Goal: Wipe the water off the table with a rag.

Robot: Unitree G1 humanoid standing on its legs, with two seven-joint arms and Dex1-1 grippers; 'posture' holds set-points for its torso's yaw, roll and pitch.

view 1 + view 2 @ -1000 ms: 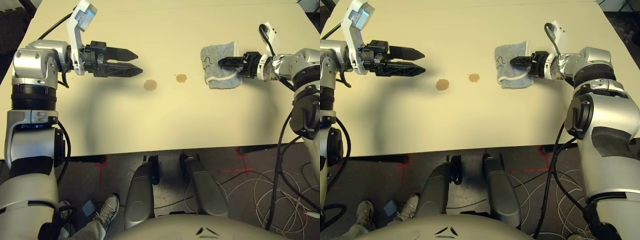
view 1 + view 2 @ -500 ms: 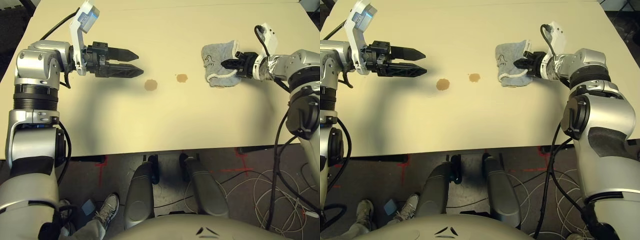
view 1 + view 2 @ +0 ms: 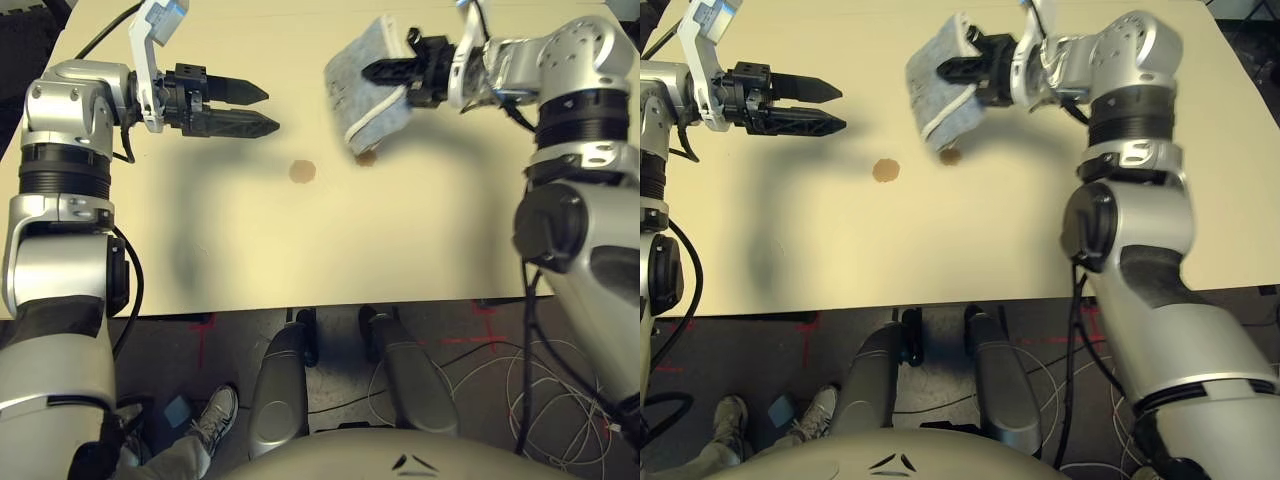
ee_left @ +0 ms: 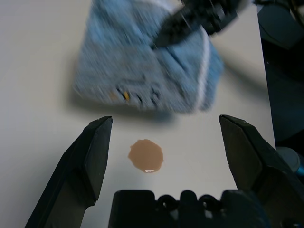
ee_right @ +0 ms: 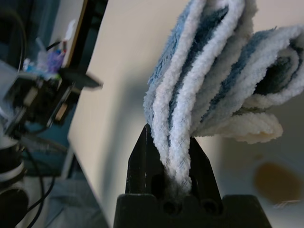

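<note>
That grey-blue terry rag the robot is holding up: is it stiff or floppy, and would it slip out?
The grey-blue terry rag looks floppy: its folded layers sag below the right gripper. Probably light, since a pinch on one edge carries it. Slipping seems unlikely; the jaws bite into fuzzy pile.

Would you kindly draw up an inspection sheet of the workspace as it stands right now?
Surface: cream table, bare but for the spots.
Job's things: two brownish water spots; one in the open, the other partly behind the hanging rag. The rag is lifted off the table.
Clutter: nothing seen on the tabletop.
Grippers: right gripper shut on the rag; left gripper open, holding nothing, above the table.
Cables: black cables along both arms; loose white cables on the floor.
Surroundings: red tape marks on the floor; a person's shoe by the robot.
</note>
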